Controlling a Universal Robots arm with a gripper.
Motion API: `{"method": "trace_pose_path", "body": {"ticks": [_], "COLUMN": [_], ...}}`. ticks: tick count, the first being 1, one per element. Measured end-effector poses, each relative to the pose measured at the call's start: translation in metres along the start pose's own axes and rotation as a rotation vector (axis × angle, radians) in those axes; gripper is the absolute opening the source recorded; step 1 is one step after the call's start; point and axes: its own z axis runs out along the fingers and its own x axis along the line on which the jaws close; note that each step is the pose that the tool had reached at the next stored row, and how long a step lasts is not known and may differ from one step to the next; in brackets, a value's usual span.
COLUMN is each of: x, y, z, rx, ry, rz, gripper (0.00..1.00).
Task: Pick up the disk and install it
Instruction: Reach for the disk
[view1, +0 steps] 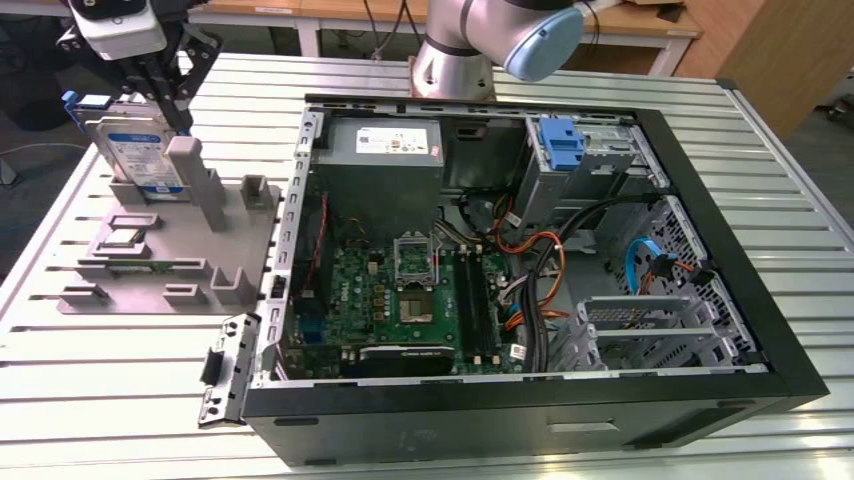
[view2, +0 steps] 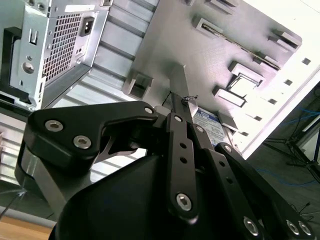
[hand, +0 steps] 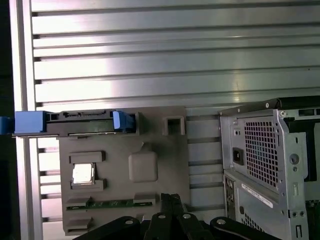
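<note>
While the gripper (view1: 171, 110) hangs just beside the disk (view1: 131, 150), its fingers (hand: 166, 202) look pressed together on nothing. The disk stands upright at the grey fixture plate's (view1: 140, 275) far corner, on the exterior view's left. A good pick likely needs jaws spread, centred over the blue carrier's (hand: 30, 122) top edge, then a straight lift.

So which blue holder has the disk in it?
The blue holder standing upright on the grey stand, outside the computer case: it holds the disk. The other blue bracket, inside the case, is bare.
</note>
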Motion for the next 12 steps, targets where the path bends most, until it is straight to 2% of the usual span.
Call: {"method": "trace_pose_path", "body": {"ticks": [2, 8, 12], "x": [0.0007, 0.0094, 0.0171], "y": [0.0012, 0.0066, 0.0080], "z": [0.0029, 0.0067, 0.0076], "rx": [0.0051, 0.0054, 0.0054], "ry": [0.0002, 0.0004, 0.0003], "rz": [0.002, 0.004, 0.005], "gripper": [0.10, 0.10, 0.10]}}
